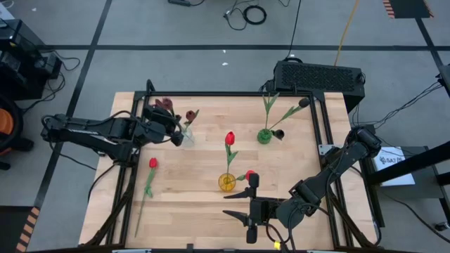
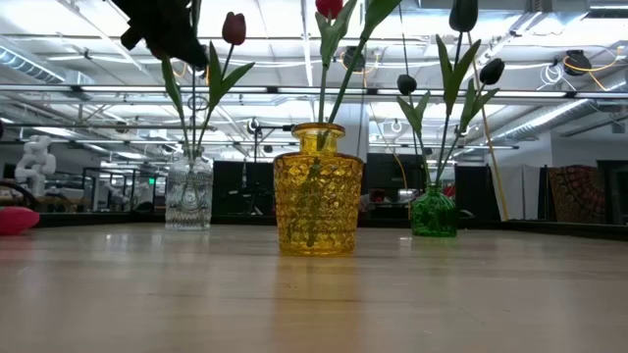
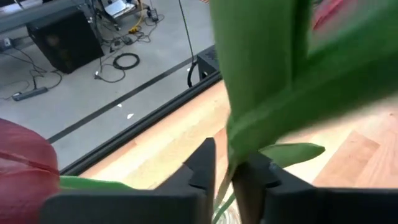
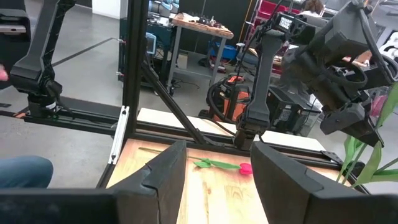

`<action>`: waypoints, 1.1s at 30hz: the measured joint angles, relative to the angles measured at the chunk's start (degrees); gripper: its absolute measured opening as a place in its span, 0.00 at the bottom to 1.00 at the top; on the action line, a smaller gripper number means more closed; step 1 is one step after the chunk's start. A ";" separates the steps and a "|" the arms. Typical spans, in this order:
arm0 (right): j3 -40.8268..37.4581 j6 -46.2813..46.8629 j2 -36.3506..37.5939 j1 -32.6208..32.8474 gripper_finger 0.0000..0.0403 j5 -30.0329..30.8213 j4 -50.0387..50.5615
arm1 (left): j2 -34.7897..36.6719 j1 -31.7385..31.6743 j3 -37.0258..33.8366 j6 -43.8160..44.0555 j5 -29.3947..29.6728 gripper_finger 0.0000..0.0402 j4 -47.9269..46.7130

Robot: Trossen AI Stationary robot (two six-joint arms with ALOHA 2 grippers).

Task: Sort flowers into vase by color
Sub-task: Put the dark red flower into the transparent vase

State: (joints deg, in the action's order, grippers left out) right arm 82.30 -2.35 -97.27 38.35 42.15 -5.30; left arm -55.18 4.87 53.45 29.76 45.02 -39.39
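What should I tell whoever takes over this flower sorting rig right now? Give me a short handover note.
Left gripper: over the clear vase at the table's back left, fingers slightly apart around a green stem; whether it still grips is unclear.
Right gripper: open, empty, waiting near the front edge.
Done: maroon tulips in the clear vase; red tulips in the yellow vase; dark tulips in the green vase.
Left: one red tulip lies on the table at front left; by colour it likely goes in the yellow vase.
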 joint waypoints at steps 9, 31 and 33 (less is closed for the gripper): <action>0.00 0.00 0.00 0.00 0.43 0.00 0.00 | 0.18 0.88 0.00 -0.04 -3.30 0.40 -0.26; 0.00 0.15 0.00 0.00 0.43 0.02 0.06 | 0.26 9.99 12.48 -1.78 -0.07 0.53 -11.35; 0.00 0.15 0.00 0.00 0.43 0.02 0.07 | 0.24 10.93 14.91 -3.27 -0.08 0.53 -11.50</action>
State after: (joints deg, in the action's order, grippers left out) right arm 82.30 -2.20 -97.27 38.35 42.17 -5.23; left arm -54.94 15.80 68.37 26.49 44.94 -50.89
